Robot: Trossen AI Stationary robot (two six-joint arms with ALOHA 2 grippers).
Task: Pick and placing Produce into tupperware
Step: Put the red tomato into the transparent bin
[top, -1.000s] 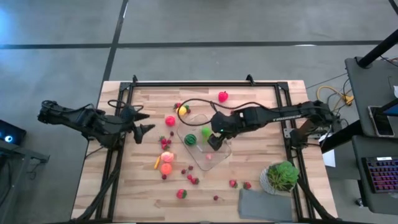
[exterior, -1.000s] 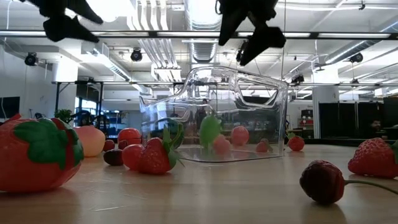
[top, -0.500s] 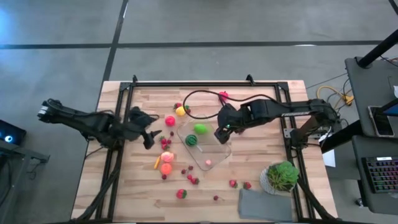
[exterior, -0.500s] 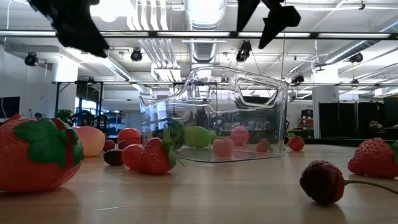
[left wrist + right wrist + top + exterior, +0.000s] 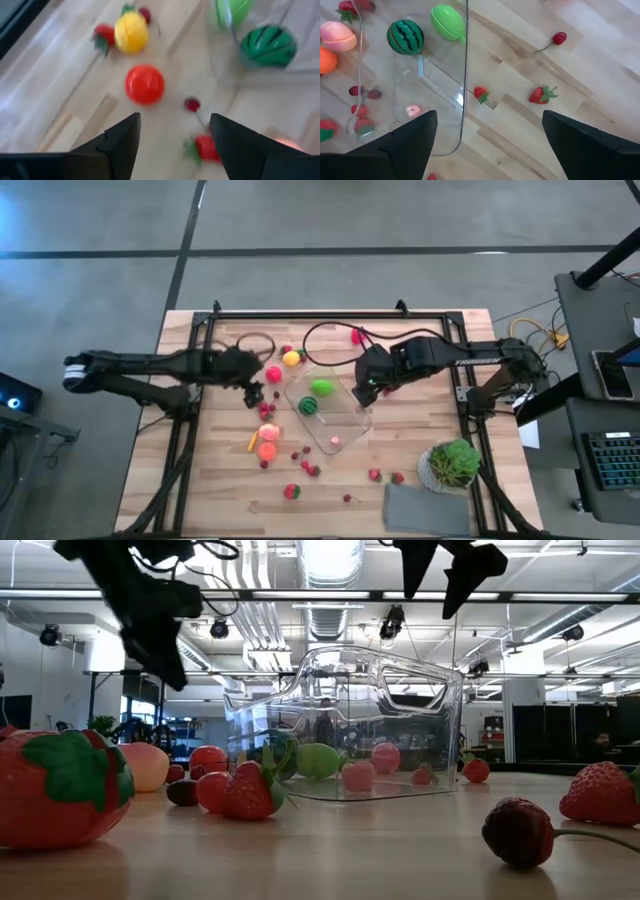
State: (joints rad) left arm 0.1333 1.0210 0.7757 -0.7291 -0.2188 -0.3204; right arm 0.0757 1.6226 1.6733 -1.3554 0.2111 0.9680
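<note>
The clear tupperware [image 5: 352, 428] stands mid-table; a green fruit [image 5: 322, 387], a small watermelon [image 5: 308, 406] and a pink piece [image 5: 335, 442] lie in it. More produce is scattered on the wood left of and near it: a red ball [image 5: 144, 84], a yellow fruit [image 5: 131, 32], a cherry [image 5: 192, 104], a strawberry [image 5: 206, 148]. My left gripper [image 5: 254, 392] is open, above the table just near the red ball [image 5: 273, 374]. My right gripper [image 5: 362, 388] is open, raised beside the tub's right far edge [image 5: 466, 60].
A peach [image 5: 268, 435], an orange piece [image 5: 266, 451] and a carrot [image 5: 252, 443] lie left of the tub. Strawberries [image 5: 374, 475] and a tomato [image 5: 291, 491] sit near the front edge. A potted plant [image 5: 455, 463] and grey cloth [image 5: 428, 510] occupy the near right corner.
My left gripper has reached toward the table's right, to the fruit beside the tub, and come down. My right gripper has risen and drawn back from over the tub toward the far right. The green fruit has dropped and settled on the tub's floor.
</note>
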